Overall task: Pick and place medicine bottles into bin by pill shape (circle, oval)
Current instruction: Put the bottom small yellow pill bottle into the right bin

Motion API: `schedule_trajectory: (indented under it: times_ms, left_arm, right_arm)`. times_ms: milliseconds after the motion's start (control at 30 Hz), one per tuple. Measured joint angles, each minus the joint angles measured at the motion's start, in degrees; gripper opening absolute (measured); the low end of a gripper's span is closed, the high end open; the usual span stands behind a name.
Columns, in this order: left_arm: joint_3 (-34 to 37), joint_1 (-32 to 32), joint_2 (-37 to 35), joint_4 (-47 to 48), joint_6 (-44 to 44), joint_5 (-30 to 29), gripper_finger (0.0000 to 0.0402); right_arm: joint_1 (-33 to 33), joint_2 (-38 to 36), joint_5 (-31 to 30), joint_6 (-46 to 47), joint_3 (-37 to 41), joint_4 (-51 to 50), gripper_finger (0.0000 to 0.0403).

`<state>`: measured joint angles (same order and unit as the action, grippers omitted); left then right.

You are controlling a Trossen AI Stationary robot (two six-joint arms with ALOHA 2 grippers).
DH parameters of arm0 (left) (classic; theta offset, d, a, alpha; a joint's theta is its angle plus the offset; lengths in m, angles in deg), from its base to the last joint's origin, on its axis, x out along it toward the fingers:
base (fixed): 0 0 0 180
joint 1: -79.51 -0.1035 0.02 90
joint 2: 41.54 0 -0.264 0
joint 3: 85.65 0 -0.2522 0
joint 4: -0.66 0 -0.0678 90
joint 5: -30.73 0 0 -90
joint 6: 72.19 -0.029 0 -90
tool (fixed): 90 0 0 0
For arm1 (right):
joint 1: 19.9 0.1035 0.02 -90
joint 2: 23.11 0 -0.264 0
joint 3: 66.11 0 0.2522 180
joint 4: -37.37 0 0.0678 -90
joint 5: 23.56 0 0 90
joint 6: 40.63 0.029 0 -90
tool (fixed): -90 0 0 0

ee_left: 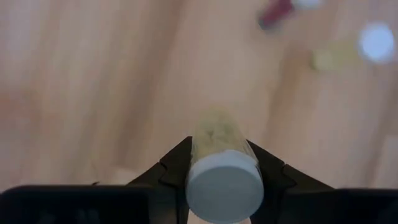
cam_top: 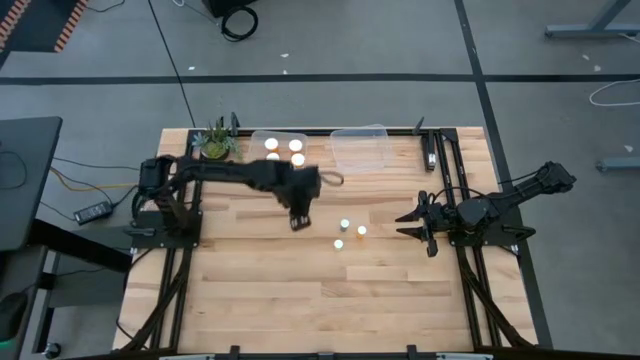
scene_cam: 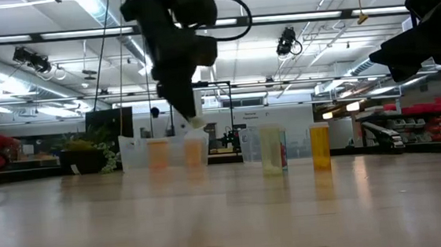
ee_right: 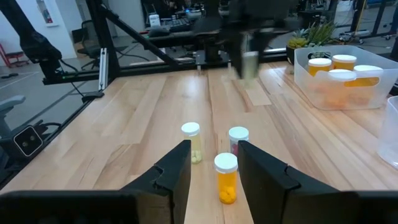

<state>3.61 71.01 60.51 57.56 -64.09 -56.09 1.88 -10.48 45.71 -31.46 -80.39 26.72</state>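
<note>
My left gripper [cam_top: 300, 218] hangs over the middle of the table, shut on a small bottle [ee_left: 219, 155] with a white cap and pale yellowish contents. It also shows in the low view [scene_cam: 196, 123] and the right wrist view [ee_right: 249, 62]. Three more bottles [cam_top: 345, 224] [cam_top: 338, 243] [cam_top: 361, 231] stand on their bases just right of it; the right wrist view shows a pale one [ee_right: 191, 142], a reddish one [ee_right: 238, 138] and an orange one [ee_right: 226, 177]. My right gripper [cam_top: 412, 222] is open and empty, right of those bottles. My left gripper pinches the bottle between its two fingers [ee_left: 176, 167], on the sides of its body just below the white cap [ee_left: 224, 185]. The fingers come from above, pointing down. The bottle hangs roughly upright, cap up, lifted clear of the table.
A clear bin [cam_top: 262, 136] at the far edge holds several orange bottles with white caps [ee_right: 341, 73]. A second clear bin [cam_top: 358, 150] stands to its right. A small green plant [cam_top: 215, 143] stands at the far left corner.
</note>
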Motion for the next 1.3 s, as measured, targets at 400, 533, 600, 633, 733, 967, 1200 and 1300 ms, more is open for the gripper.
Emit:
schedule_trajectory:
  times_ms: [400,533,600,633,733,967,1200,1300]
  left_arm:
    - [-26.80,-9.93,17.97,3.06,-17.23,-0.63,0.0121]
    - [-40.03,-11.92,24.20,9.68,-21.63,-1.05,0.0119]
    - [-45.72,-12.61,26.91,10.96,-23.60,-2.21,0.0116]
    - [-48.07,-13.01,28.21,11.41,-24.53,-2.53,0.0116]
    - [-53.91,-14.13,31.74,11.48,-27.44,-3.19,0.0118]
    - [-57.58,-17.05,37.36,4.62,-31.82,-3.70,0.0117]
    - [-57.76,-18.83,40.23,-0.21,-33.56,-4.46,0.0118]
    - [-57.74,-19.36,40.37,-0.16,-34.45,-4.50,0.0115]
  right_arm:
    - [-0.02,0.04,0.00,0.00,0.00,0.00,0.0138]
    - [-0.01,0.04,0.00,0.00,0.00,-0.01,0.0138]
    - [-0.01,0.04,0.02,0.00,0.00,0.00,0.0138]
    - [-0.01,0.04,0.02,0.00,0.00,0.00,0.0138]
    - [0.00,0.04,0.04,0.00,0.00,0.00,0.0138]
    - [-0.02,0.04,0.17,0.00,0.00,0.00,0.0138]
    - [-0.01,0.04,0.20,0.00,0.00,-0.02,0.0138]
    - [-0.01,0.04,0.20,0.00,0.00,-0.01,0.0138]
